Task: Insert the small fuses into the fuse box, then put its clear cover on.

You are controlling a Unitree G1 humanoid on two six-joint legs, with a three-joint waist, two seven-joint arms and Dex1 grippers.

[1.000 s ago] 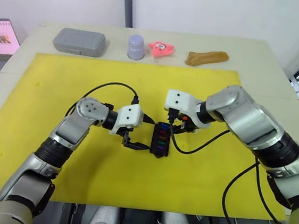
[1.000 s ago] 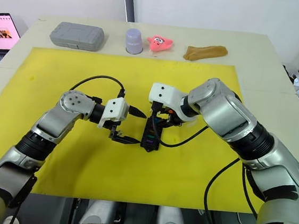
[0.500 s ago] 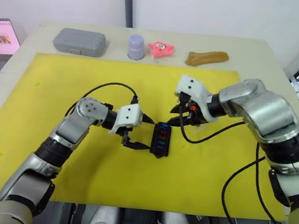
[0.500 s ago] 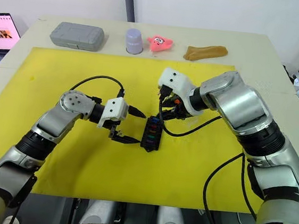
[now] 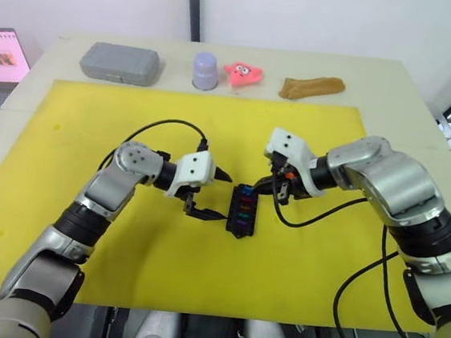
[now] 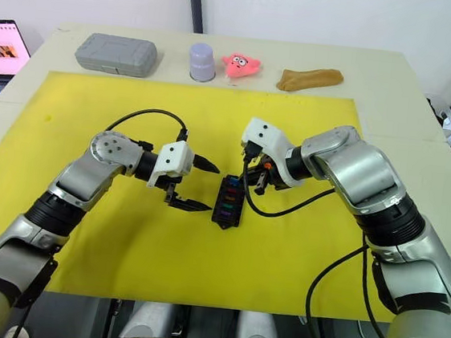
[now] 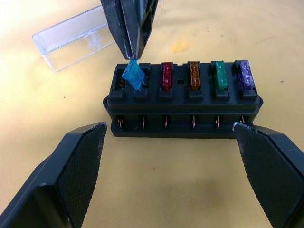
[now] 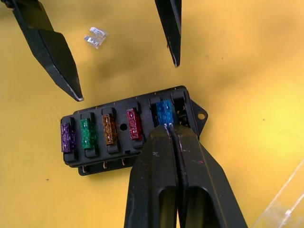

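Four fuses sit in the fuse box (image 7: pixel 183 102); right gripper (image 8: pixel 168 127), jaws pinched on the tilted teal fuse (image 7: pixel 132 76), could jam it; left gripper (image 7: pixel 168 142) gapes empty beside the box.

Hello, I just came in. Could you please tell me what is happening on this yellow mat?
The robot is loading small fuses into the black fuse box. Its right claw, shut on a blue fuse, is setting it at a slot near one end. Red, amber, green and purple fuses already sit in the row. The left claw hangs open beside the box. A pale fuse and the clear cover lie loose on the mat.
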